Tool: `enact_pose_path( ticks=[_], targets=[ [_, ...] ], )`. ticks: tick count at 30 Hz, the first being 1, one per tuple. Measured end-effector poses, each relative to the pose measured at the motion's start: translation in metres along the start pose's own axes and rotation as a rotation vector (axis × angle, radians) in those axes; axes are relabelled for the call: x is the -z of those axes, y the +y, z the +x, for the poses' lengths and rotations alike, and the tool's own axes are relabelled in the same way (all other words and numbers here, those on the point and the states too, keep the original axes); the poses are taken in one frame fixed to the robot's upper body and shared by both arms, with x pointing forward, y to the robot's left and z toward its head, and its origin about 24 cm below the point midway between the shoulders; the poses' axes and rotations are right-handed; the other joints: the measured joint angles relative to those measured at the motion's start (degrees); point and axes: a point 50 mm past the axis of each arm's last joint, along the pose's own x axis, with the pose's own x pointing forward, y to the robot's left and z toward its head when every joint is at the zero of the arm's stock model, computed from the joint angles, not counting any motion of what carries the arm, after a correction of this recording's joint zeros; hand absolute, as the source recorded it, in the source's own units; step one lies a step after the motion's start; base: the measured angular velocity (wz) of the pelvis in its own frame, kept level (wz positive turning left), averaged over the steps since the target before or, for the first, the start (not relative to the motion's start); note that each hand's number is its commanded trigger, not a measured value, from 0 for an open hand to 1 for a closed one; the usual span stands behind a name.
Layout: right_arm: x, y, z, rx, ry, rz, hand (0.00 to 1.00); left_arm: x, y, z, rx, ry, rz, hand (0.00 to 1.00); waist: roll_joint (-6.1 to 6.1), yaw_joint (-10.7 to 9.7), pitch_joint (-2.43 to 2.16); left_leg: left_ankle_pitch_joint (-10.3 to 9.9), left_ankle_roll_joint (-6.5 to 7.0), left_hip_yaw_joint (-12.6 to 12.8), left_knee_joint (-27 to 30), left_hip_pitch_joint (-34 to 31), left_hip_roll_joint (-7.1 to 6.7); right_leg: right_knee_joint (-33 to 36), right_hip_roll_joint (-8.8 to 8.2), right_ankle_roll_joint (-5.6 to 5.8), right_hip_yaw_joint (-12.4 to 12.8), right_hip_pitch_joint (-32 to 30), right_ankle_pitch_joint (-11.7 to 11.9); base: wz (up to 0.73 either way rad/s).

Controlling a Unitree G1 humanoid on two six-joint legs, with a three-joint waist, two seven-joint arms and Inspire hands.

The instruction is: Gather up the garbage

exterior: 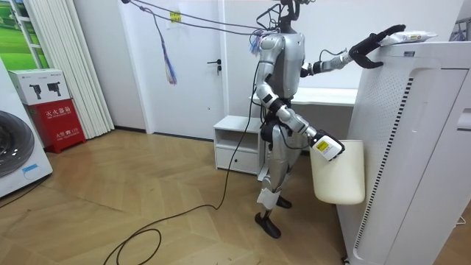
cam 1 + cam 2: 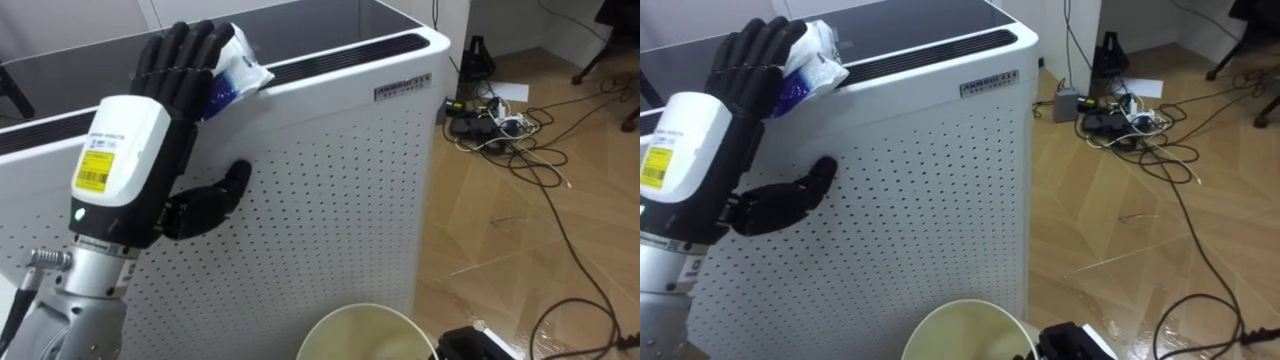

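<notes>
1. Nearest, low in the eye views, is the round rim of a pale cream plastic bin (image 2: 340, 318). The right hand (image 2: 478, 345) is at its edge. The room view shows the bin hanging off the floor from that hand, beside the appliance; whether the hand is clasped on the rim I cannot tell.
2. The left hand (image 2: 175, 90) is raised to the top edge of a tall white appliance with a perforated side panel (image 2: 330, 180). Its fingers are nearly straight and lie against the garbage, not closed round it. The thumb is spread well below, against the panel.
3. The garbage, a crumpled white-and-blue plastic wrapper (image 2: 238, 62), lies on the appliance's top edge, touching the fingertips.
4. Judged risks:
   - With the thumb so far off, closing may pinch nothing.
   - A forward nudge could slide the slick wrapper inward across the dark top, out of reach.
   - A drag outward could drop it past the bin, which sits off to one side.
5. Farthest, a tangle of dark cables (image 2: 500, 125) lies on the wood floor.
</notes>
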Motion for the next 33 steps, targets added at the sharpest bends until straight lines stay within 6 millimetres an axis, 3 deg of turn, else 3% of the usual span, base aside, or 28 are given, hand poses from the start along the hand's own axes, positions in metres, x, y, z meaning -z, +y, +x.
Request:
enact_pose_path(
  ticks=[1, 2, 4, 5, 10, 14, 22, 33],
  targets=[
    [0.0, 0.0, 0.0, -0.005, 0.002, -0.009, 1.0, 0.0, 0.0, 0.0, 0.004, 0.001, 0.001, 0.0, 0.02, 0.0, -0.03, 0.0, 0.0, 0.0, -0.1, 0.0, 0.0, 0.0, 0.0, 0.0, 0.0, 0.0, 0.0, 0.0],
    [0.0, 0.0, 0.0, -0.009, 0.002, -0.012, 1.0, 0.0, 0.0, 0.0, 0.008, 0.001, 0.001, 0.24, 0.04, 0.0, -0.07, 0.0, 0.01, 0.0, -0.1, 0.0, -0.01, 0.0, 0.01, 0.0, 0.0, 0.0, 0.0, 0.0],
    [0.0, 0.0, 0.0, -0.01, 0.003, -0.013, 1.0, 0.0, 0.0, 0.0, 0.016, 0.001, 0.001, 0.93, 0.01, -0.1, -0.09, 0.1, 0.05, 0.0, -0.1, 0.2, -0.03, 0.0, 0.0, 0.0, 0.0, 0.1, 0.0, 0.0],
    [0.0, 0.001, 0.0, -0.01, 0.003, -0.014, 1.0, 0.0, 0.0, 0.0, 0.021, 0.004, 0.003, 1.0, 0.0, -0.1, -0.11, 0.1, 0.05, 0.0, -0.1, 0.2, -0.04, 0.0, 0.0, 0.0, 0.0, 0.1, 0.0, 0.0],
    [0.001, 0.003, 0.001, -0.015, 0.013, -0.02, 1.0, 0.0, 0.001, 0.002, 0.052, 0.027, 0.011, 1.0, -0.19, -0.4, -0.14, 0.3, 0.09, 0.1, 0.0, 0.2, -0.14, 0.2, -0.07, 0.01, 0.2, -0.3, 0.0, 0.0],
    [0.004, 0.003, 0.001, -0.017, 0.041, -0.028, 1.0, 0.003, 0.007, 0.009, 0.026, 0.042, 0.024, 1.0, -0.45, -1.1, -0.7, 0.3, 0.11, 0.4, -0.1, 0.5, -0.18, 1.0, -0.13, 0.01, 0.7, 0.0, 0.0, -0.04],
    [0.006, 0.002, 0.0, -0.016, 0.065, -0.026, 1.0, 0.007, 0.011, 0.016, 0.007, 0.084, 0.039, 1.0, -0.46, -2.0, -0.63, 0.5, 0.3, 1.6, -0.9, 1.3, -0.47, 1.4, -0.26, 0.18, 1.7, -0.1, -0.1, -0.08],
    [0.006, 0.001, 0.0, -0.012, 0.078, -0.03, 1.0, 0.001, 0.02, 0.021, -0.035, 0.06, 0.048, 1.0, -0.05, -1.5, -0.58, 0.8, 0.33, 2.0, -1.7, 2.2, -0.63, 1.9, -0.42, 0.24, 1.8, -0.3, -0.1, -0.01]
  ],
)
